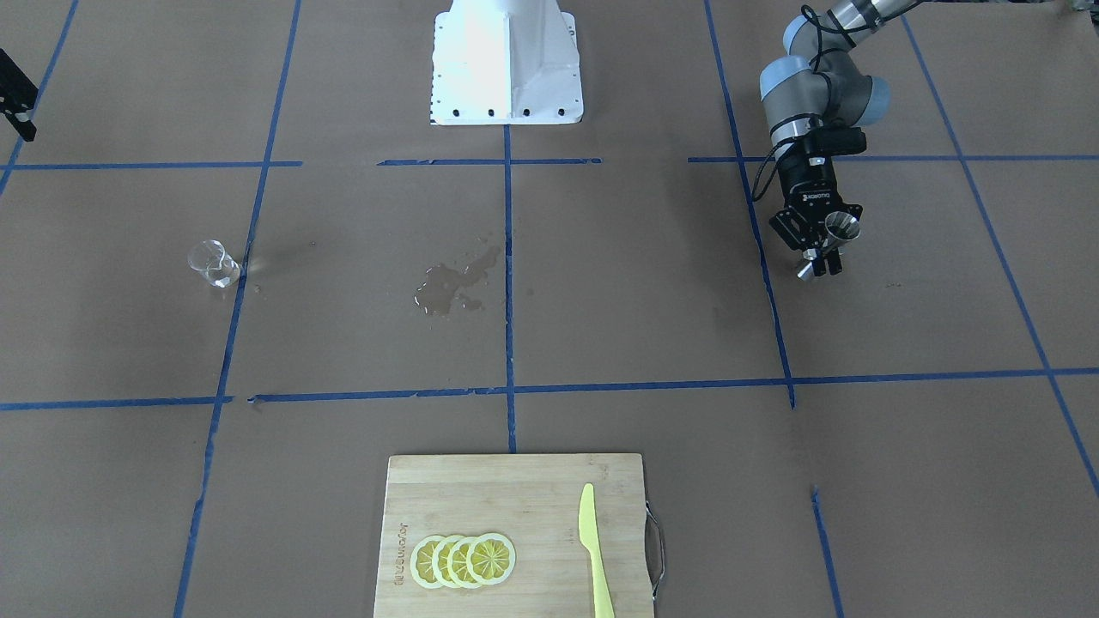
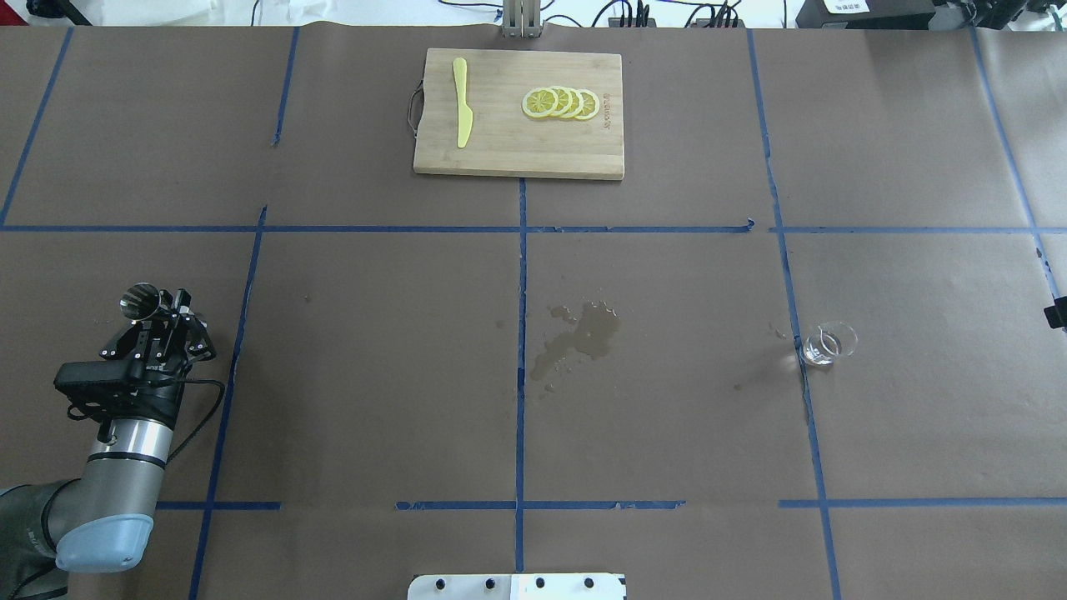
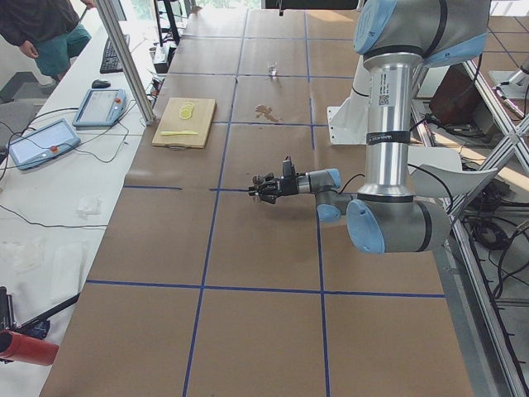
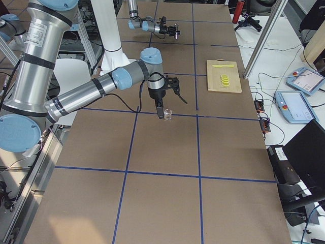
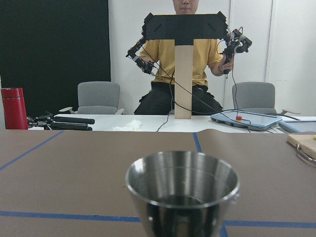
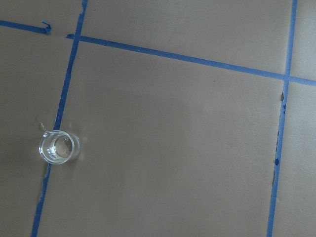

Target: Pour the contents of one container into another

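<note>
Jigger [image 5: 182, 192], shiny steel, is clamped at its waist in the left gripper [image 1: 822, 256] and held mouth up off the desk [image 2: 375, 400]. Its upper cone looks dark at the bottom; contents unclear. Glass cup [image 6: 57, 147] stands on the desk far across from that gripper, below and to one side of the right gripper [image 2: 1057, 315], whose fingers are wide apart. Liquid in the cup cannot be told. Wet patch [image 2: 579, 333] lies between the grippers. "ROBOTIQ" is printed on the left gripper.
</note>
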You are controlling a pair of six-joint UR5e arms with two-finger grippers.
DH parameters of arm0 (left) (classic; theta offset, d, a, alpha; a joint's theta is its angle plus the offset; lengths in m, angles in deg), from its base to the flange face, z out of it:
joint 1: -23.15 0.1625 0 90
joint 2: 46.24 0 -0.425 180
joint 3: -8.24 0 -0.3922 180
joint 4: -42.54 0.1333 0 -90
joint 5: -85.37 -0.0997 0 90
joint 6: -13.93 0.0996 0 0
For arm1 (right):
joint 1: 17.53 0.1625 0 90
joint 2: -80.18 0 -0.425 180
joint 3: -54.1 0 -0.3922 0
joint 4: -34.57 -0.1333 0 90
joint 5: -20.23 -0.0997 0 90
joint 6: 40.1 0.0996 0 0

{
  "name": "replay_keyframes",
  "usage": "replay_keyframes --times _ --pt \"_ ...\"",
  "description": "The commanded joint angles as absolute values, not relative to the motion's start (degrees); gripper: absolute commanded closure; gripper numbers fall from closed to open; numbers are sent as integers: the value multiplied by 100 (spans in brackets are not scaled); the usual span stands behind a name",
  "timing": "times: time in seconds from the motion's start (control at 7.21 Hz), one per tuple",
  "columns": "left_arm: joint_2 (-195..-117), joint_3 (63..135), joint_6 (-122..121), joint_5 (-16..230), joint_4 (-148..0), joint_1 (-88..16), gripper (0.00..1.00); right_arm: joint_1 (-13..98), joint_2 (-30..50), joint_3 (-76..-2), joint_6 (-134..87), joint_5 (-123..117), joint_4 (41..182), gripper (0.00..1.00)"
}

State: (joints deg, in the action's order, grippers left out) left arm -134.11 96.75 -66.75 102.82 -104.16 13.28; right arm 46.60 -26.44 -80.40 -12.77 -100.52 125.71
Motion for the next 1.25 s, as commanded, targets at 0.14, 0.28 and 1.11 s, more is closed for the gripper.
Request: replay_keyframes --times 0.14,0.28,1.11 --pt "-13492 9605 -6675 10242 -10415 1339 100 4672 -2643 -8046 -1277 -10044 12571 0" --pt "-13492 9605 -6675 10251 -10415 1348 100 4672 -2643 -8046 -1277 -10053 12571 0" --pt "-13492 9605 -6684 10286 -10415 1550 100 4681 -2652 -8002 -1390 -10053 12553 0"
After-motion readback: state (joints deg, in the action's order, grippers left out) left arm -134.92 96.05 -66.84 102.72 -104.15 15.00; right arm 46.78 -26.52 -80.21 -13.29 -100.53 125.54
